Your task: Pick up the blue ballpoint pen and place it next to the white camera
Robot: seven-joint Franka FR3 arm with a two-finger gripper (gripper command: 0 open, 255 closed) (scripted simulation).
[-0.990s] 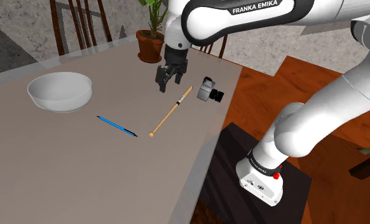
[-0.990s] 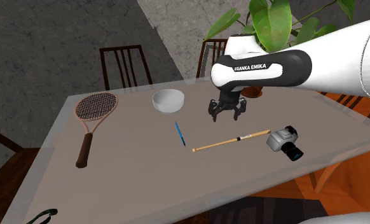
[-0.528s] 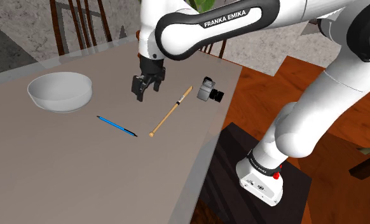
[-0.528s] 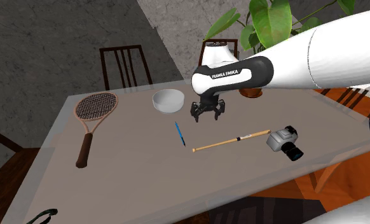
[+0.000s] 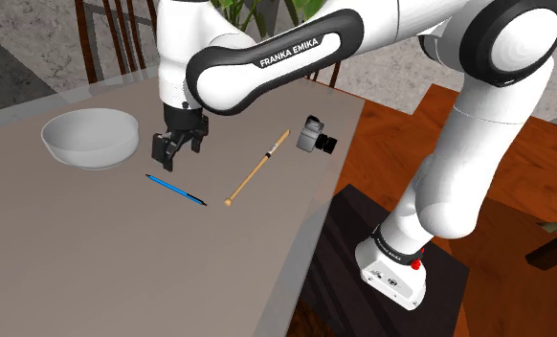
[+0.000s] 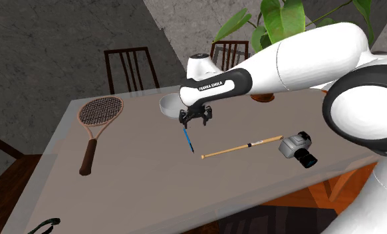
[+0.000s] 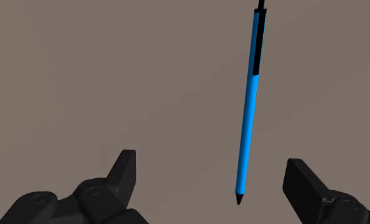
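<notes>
Bowl (image 5: 76, 153), white, round, near the table's (image 5: 76, 258) edge by the chairs (image 6: 129, 66); brown pot (image 6: 264, 98) at that edge, holding a broad-leaved green plant (image 6: 278, 26). Pen (image 7: 248, 114), slim blue barrel with a black clip end and black tip, flat at mid-table near the bowl. End effector (image 7: 212, 165) wide open, holding nothing, poised just above the pen.

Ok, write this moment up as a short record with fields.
target: blue pen, lying flat on the table
jaws: open, above one end of the pen, not touching it
destination: camera, near the table edge
between pen and camera: wooden stick
also on table: white bowl, racket
task state: pen not yet picked up
</notes>
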